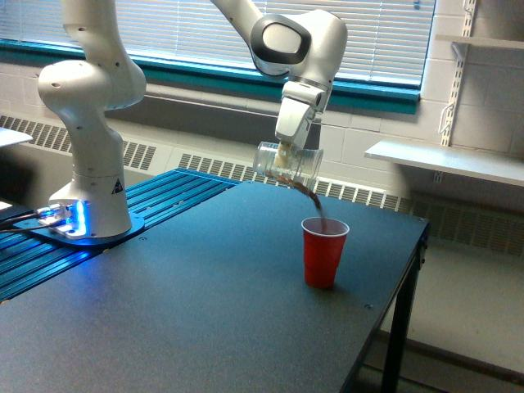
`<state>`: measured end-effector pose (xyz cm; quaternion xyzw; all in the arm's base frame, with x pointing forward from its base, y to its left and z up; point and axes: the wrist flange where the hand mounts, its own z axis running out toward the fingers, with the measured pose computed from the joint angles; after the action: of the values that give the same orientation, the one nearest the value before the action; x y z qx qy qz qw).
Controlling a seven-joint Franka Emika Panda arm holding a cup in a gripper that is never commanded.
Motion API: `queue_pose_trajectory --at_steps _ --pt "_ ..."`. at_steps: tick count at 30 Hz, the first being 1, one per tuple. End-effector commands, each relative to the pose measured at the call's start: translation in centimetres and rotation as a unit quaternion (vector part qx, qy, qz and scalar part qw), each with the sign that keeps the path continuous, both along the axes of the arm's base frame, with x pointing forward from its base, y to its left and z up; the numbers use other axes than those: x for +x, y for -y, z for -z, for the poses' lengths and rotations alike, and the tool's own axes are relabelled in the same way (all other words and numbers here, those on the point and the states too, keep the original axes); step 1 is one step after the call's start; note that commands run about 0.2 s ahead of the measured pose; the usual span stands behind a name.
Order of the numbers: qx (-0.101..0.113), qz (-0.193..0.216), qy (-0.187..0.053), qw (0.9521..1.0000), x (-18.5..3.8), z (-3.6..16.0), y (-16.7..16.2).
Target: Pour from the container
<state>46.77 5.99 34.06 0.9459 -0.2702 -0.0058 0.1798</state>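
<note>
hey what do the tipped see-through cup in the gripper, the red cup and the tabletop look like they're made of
Tumbler: likely clear, glossy plastic; the wall behind and its brown contents show through.
Red cup: probably thin plastic, smooth, with a rolled rim and a soft sheen.
Table: dark grey matte top with a faint speckle, perhaps laminate; I can't tell for sure.

Tipped container (288,162) hangs in the gripper (288,152) above the table (164,311), up and to the exterior view's left of a cup (323,252)
</note>
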Motion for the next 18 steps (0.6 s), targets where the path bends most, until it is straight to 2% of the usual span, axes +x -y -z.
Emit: queue_pose_trajectory --at_steps 1,9,18 --pt "-0.003 -0.011 -0.015 0.9998 0.4 -0.3 -0.6" --pt "-0.007 -0.013 -0.039 0.9991 0.9 -0.6 -0.7" --pt "-0.003 -0.014 -0.043 0.9990 1.4 -0.8 -0.3"
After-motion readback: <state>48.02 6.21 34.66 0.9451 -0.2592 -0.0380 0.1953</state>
